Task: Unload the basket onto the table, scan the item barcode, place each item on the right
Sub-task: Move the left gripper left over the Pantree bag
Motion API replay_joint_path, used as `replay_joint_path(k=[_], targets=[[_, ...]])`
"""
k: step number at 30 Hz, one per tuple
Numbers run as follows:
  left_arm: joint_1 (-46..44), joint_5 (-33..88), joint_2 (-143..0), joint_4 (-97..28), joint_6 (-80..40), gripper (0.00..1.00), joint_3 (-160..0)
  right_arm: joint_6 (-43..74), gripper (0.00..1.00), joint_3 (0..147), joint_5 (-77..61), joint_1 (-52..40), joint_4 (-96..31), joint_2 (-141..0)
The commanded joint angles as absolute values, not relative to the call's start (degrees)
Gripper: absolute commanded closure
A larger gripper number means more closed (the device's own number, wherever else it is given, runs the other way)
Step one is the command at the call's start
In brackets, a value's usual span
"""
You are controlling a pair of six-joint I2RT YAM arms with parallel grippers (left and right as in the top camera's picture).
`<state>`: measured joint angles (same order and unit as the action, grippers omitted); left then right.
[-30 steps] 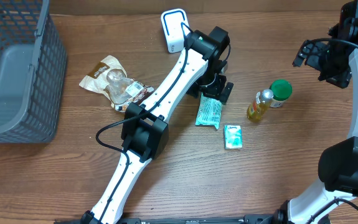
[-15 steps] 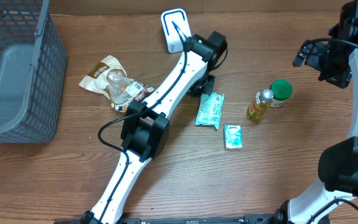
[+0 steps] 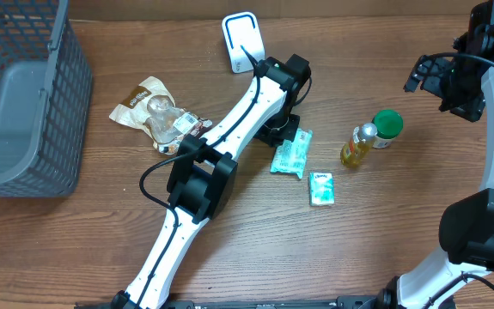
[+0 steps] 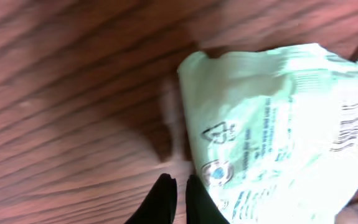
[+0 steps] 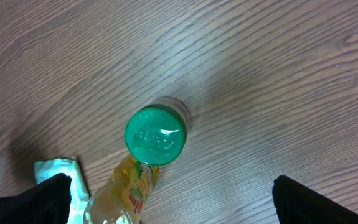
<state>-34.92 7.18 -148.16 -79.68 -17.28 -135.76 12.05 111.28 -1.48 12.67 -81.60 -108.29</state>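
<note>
Near the middle of the wooden table (image 3: 384,240), the mint-green packet (image 3: 289,153) lies flat, just below the left arm's wrist. Seen from the left wrist, the packet (image 4: 278,124) fills the right half of the view, its face crinkled, with a recycling mark and a barcode (image 4: 353,127) printed toward its right edge. The left gripper (image 4: 180,196) sits at the packet's upper-left edge with its jaws drawn nearly together, only a thin slit between them. The packet's edge meets the right-hand finger, but whether a fold is actually pinched cannot be told.

Up the table from the packet, near the far edge, the white scanner (image 3: 240,41) stands upright. A small tissue pack (image 3: 321,189) lies just beside the packet on its lower right. Farther right, a yellow bottle (image 3: 358,144) stands upright, touching a green-lidded jar (image 3: 387,126) that stands upright.

The right gripper (image 5: 179,199) hangs above the bottle and jar, jaws spread wide and empty.

Left of the arm lies a brown snack bag (image 3: 156,112), and a grey basket (image 3: 23,94) occupies the table's left end.
</note>
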Motion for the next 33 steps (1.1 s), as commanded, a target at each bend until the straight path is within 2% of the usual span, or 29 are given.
replay_joint_path(k=[1,5,11,20,28,33], targets=[[-36.1,10.94,-148.49,-79.0,-14.74,0.9,-135.59,12.34,0.0,111.26,-1.15,12.67,-81.34,-107.39],[-36.99,10.11,-148.49,-78.87,-14.37,0.86,-135.59,12.34,0.0,111.26,-1.15,12.64,-81.34,-107.39],[-36.71,8.67,-147.2,-80.14,-13.26,0.86,-136.29,12.36,0.0,111.26,-1.15,12.64,-81.34,-107.39],[-33.45,-0.51,-135.22,-82.98,-13.32,0.8,-136.79,12.36,0.0,111.26,-1.15,12.64,-81.34,-107.39],[-25.65,-9.32,-125.89,-86.61,-16.51,0.67,-136.79,12.36,0.0,111.26,-1.15,12.67,-81.34,-107.39],[-18.44,-9.58,-125.56,-88.99,-17.89,0.59,-136.46,12.34,0.0,111.26,-1.15,12.67,-81.34,-107.39]])
